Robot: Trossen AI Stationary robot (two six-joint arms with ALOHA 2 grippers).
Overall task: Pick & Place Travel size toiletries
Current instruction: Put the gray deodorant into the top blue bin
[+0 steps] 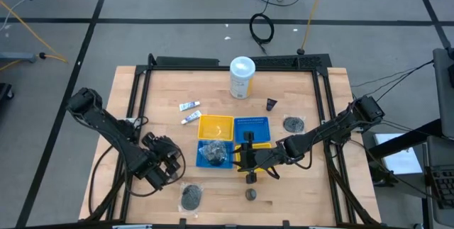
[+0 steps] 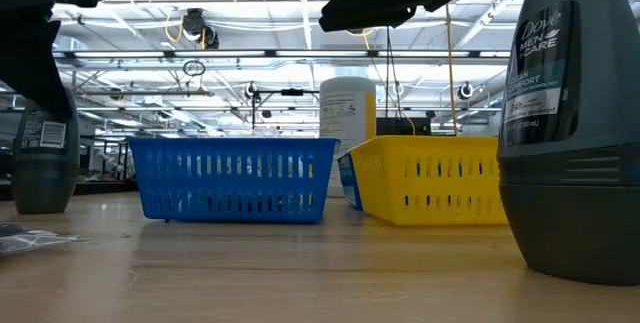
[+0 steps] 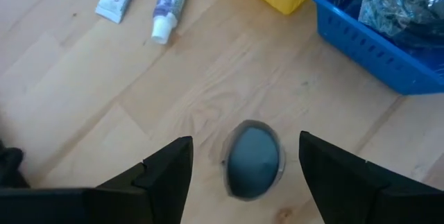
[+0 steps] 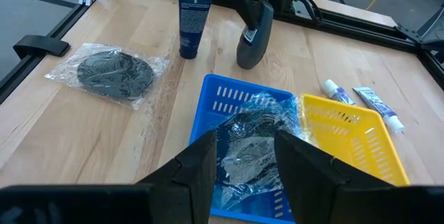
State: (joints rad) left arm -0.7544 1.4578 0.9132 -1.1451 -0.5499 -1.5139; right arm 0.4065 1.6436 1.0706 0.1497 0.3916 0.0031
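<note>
My left gripper (image 1: 169, 164) (image 3: 246, 139) is open at the table's near left and points steeply down. Its fingers stand on either side of an upright dark grey deodorant stick (image 3: 253, 160) (image 4: 251, 40) without touching it. My right gripper (image 1: 237, 157) (image 4: 244, 137) hangs open above the near blue tray (image 1: 201, 159), nothing between its fingers. A bagged dark mesh puff (image 4: 246, 154) lies in that tray. Two white tubes (image 1: 189, 105) (image 1: 190, 118) lie flat left of the yellow tray (image 1: 216, 126). More puffs (image 1: 294, 124) (image 1: 191, 196) and a black piece (image 1: 272, 104) rest on the wood.
A tall white canister (image 1: 242, 76) stands at the far middle. A second blue tray (image 1: 252, 125) sits right of the yellow one. Another deodorant stick (image 1: 250, 194) (image 2: 570, 123) stands near the front edge. A blue tube (image 4: 194, 16) stands upright beside the left gripper's stick.
</note>
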